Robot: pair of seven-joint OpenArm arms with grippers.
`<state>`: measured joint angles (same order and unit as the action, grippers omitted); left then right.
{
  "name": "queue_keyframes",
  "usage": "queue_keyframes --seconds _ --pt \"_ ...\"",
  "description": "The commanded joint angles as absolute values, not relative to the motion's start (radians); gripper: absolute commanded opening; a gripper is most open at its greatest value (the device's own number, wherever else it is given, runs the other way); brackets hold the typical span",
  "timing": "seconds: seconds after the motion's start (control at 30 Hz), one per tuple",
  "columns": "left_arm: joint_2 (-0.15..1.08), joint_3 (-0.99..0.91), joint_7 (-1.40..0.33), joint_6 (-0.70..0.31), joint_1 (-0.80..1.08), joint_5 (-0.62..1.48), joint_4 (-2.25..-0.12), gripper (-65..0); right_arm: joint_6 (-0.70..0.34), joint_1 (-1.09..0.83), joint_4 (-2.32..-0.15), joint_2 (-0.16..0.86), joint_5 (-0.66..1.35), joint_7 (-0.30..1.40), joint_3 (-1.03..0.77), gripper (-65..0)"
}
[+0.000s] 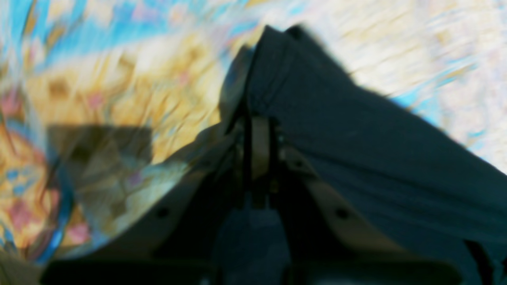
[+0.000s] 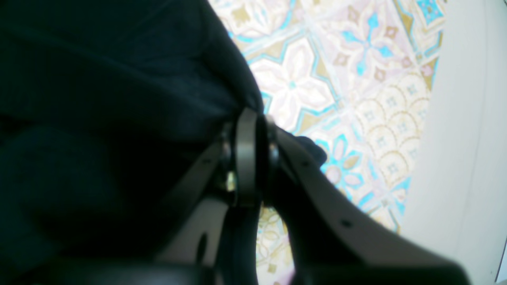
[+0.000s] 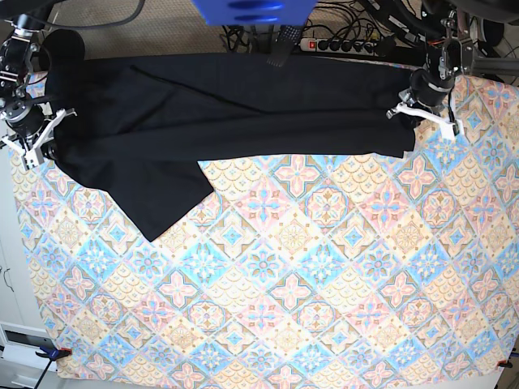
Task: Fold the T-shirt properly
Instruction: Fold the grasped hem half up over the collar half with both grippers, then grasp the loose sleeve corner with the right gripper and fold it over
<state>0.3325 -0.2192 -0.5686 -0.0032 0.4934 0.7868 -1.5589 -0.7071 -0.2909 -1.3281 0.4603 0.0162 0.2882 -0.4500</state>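
Note:
The black T-shirt (image 3: 235, 109) lies stretched in a long band across the far side of the table, with one sleeve (image 3: 158, 203) pointing toward the near left. My left gripper (image 3: 415, 113) is at the shirt's right end in the base view and is shut on the cloth; the left wrist view shows the fabric (image 1: 356, 150) pinched at the fingertips of that gripper (image 1: 259, 118). My right gripper (image 3: 45, 142) is at the shirt's left end, and the right wrist view shows the gripper (image 2: 253, 118) shut on the dark cloth (image 2: 99, 99).
A tablecloth (image 3: 284, 284) with blue, pink and tan tiles covers the table. Cables and a power strip (image 3: 340, 42) run behind the far edge. A blue object (image 3: 247, 10) hangs at top centre. A plain pale surface shows at the left.

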Motion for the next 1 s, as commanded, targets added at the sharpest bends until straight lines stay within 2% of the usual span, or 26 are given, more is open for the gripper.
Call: queue_keyframes --seconds 0.0,0.17,0.27,0.33,0.43,0.5,0.6,0.77,0.97 --pt "0.346 -0.217 -0.545 0.001 0.483 0.786 -1.563 -65.0 -0.698 -0.286 -1.346 0.487 0.030 0.268 -0.461 -65.0" --pt "0.351 -0.157 -0.545 0.001 0.467 0.786 -1.520 -64.9 -0.698 -0.305 -1.346 0.486 0.030 0.269 -0.461 -63.9" --pt "0.351 -0.130 -0.547 0.001 0.456 0.786 -1.517 -62.3 -0.698 -0.320 -1.366 0.486 0.027 0.286 -0.461 -59.1" --pt "0.351 -0.125 -0.553 0.001 0.456 0.786 -1.518 -56.7 -0.698 -0.320 -1.391 0.486 0.027 0.348 -0.463 -54.7" --pt "0.351 -0.127 -0.645 0.001 0.447 0.789 -1.521 -43.5 -0.698 -0.320 -1.428 0.486 0.027 0.433 -0.466 -47.7" --pt "0.351 -0.130 -0.677 0.001 0.444 0.791 -1.557 -37.6 -0.698 -0.321 -1.448 0.486 0.025 0.446 -0.493 -44.9" --pt "0.351 -0.140 -0.673 0.001 0.466 0.796 -1.626 -37.6 -0.698 -0.321 -1.474 0.458 0.025 0.447 -0.547 -42.8" --pt "0.312 -0.263 -0.667 0.001 0.501 0.796 -1.761 -38.2 -0.698 -0.315 -1.540 0.418 0.024 0.484 -0.601 -42.4" --pt "0.311 -0.278 -0.668 0.001 0.503 0.796 -1.814 -38.2 -0.698 -0.314 -1.554 0.417 0.024 0.503 -0.607 -42.5"
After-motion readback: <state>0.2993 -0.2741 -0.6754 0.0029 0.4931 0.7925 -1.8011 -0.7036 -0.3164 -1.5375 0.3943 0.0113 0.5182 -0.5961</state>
